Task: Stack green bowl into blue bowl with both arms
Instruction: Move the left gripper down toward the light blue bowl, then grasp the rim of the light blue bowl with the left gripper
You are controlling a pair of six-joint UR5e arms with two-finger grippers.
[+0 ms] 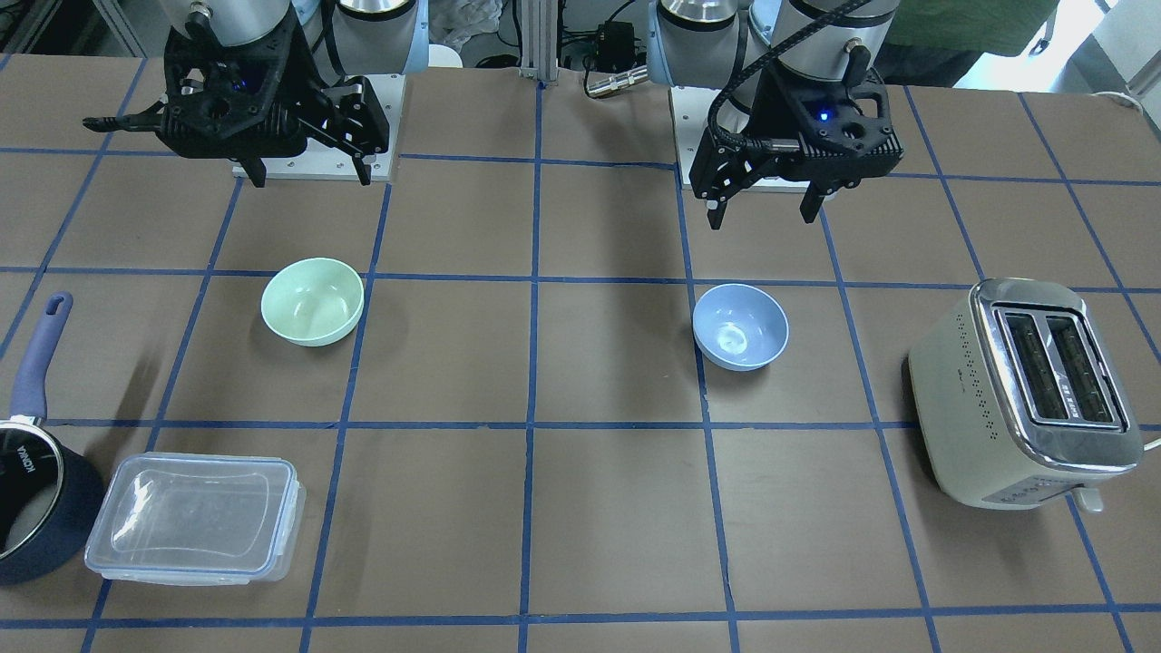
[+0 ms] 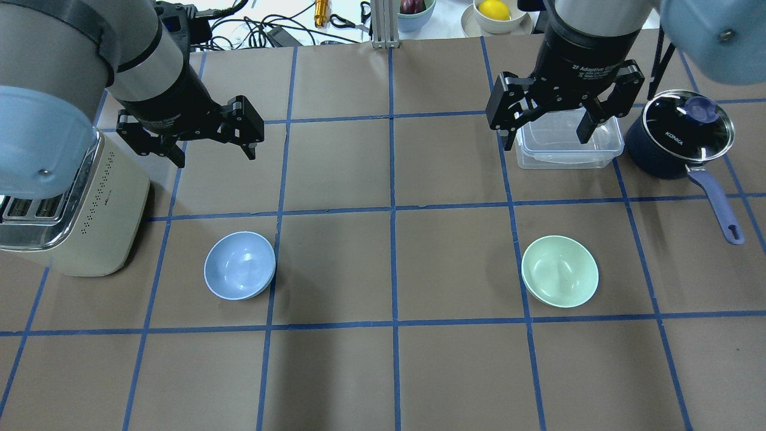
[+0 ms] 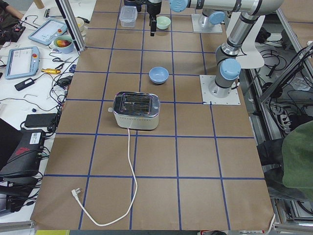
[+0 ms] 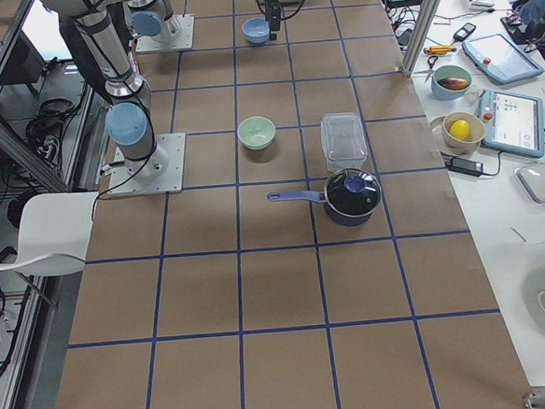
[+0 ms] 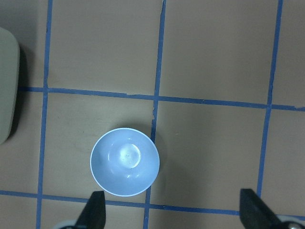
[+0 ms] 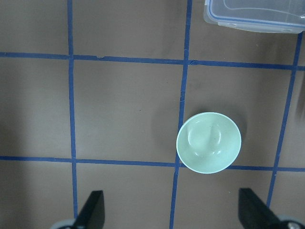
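Overhead exterior: round, glossy green bowl (image 2: 559, 271) and blue bowl (image 2: 240, 265), well apart.

Both bowls sit on the table (image 2: 389, 371), well apart: blue bowl (image 2: 239, 265) on the robot's left near the toaster (image 2: 90, 209), green bowl (image 2: 559, 271) on its right, with the container (image 2: 562, 149) and saucepan (image 2: 679, 140) side by side beyond it.

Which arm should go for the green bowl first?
Right, likely. The green bowl sits on that arm's side and in its wrist view, with the right pincer open and raised nearby. The left pincer, also open, hangs by the blue bowl, far across.
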